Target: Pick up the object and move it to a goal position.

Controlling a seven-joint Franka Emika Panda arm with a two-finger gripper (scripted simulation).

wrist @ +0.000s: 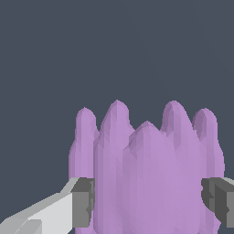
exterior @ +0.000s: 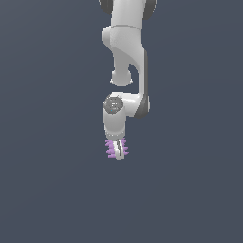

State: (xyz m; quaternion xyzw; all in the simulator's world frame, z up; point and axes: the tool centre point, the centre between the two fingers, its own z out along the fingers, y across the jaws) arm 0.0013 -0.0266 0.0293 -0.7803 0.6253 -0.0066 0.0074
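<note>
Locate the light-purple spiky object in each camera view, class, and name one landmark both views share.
Exterior view: the purple object sits at the arm's lower tip, centre of the picture, partly behind the hand.
Wrist view: the object fills the lower middle, between the two grey fingers.
Shared landmark: the hand's fingers flanking the object.

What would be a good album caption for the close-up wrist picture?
End effector pads flank a light-purple ridged object against plain dark grey.
</note>
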